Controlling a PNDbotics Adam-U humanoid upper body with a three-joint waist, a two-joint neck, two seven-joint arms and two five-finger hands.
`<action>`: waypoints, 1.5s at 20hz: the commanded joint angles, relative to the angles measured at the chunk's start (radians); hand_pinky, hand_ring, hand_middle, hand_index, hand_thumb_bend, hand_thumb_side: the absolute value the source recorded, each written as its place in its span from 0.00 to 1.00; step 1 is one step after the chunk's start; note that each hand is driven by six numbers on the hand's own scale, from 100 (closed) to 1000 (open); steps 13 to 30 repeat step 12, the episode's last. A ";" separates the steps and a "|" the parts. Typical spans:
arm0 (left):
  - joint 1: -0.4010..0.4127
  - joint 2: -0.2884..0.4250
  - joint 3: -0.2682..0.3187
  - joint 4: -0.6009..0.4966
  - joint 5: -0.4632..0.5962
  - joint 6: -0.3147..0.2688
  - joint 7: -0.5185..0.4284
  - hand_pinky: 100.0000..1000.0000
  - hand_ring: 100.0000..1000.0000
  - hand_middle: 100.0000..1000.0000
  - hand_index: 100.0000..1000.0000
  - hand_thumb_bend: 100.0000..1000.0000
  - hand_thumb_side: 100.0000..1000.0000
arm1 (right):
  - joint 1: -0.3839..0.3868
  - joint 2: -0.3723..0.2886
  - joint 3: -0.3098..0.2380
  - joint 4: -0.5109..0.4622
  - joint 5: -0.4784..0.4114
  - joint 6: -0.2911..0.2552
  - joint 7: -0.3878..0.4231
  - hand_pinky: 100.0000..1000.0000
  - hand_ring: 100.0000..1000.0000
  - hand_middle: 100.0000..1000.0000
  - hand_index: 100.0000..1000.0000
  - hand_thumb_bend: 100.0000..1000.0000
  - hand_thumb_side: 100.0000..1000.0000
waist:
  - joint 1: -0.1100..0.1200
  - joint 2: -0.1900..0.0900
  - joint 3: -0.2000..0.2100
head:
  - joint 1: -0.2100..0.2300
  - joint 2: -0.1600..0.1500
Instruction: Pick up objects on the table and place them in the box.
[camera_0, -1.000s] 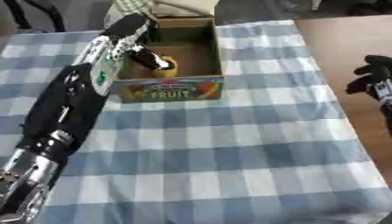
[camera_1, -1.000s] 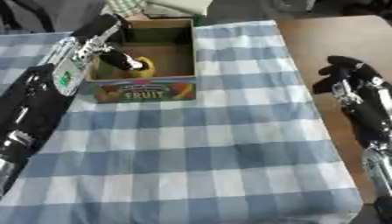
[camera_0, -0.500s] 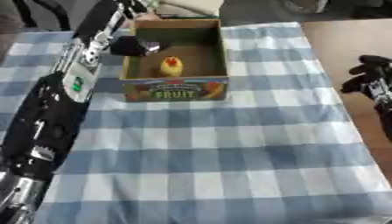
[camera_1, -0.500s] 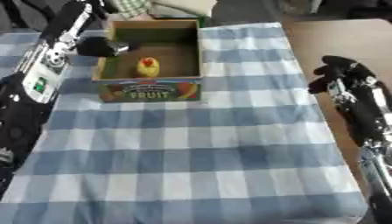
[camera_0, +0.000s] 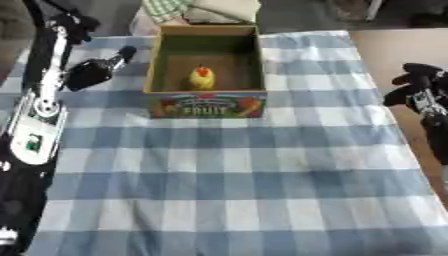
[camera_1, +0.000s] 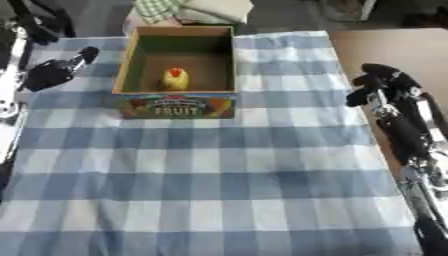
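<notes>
Left eye view: one yellow fruit (camera_0: 201, 79) in one box (camera_0: 206, 106); left hand (camera_0: 94, 71) and right hand (camera_1: 379, 83) both empty, fingers relaxed.

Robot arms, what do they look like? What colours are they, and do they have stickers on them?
The left arm is long, with silver-white casing over black parts, and has a small green marking low down. Its left hand is black with dark, rounded fingers. The right arm is black with silver joints and thin rods along it. The right hand is black too, with chunky fingers. I can't read any writing on them.
</notes>
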 joint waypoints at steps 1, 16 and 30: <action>0.044 0.025 0.038 -0.092 0.056 0.053 0.010 0.61 0.56 0.55 0.67 0.60 0.55 | -0.008 -0.018 -0.010 -0.010 -0.003 0.000 -0.005 0.53 0.52 0.56 0.76 0.00 0.39 | -0.001 -0.015 0.002 | -0.006 -0.011; 0.188 0.038 0.023 -0.281 0.243 0.213 0.002 0.60 0.54 0.54 0.66 0.57 0.54 | -0.005 -0.016 -0.006 -0.008 -0.004 0.000 -0.002 0.53 0.52 0.56 0.76 0.00 0.39 | -0.006 -0.018 0.004 | -0.003 -0.004; 0.188 0.038 0.023 -0.281 0.243 0.213 0.002 0.60 0.54 0.54 0.66 0.57 0.54 | -0.005 -0.016 -0.006 -0.008 -0.004 0.000 -0.002 0.53 0.52 0.56 0.76 0.00 0.39 | -0.006 -0.018 0.004 | -0.003 -0.004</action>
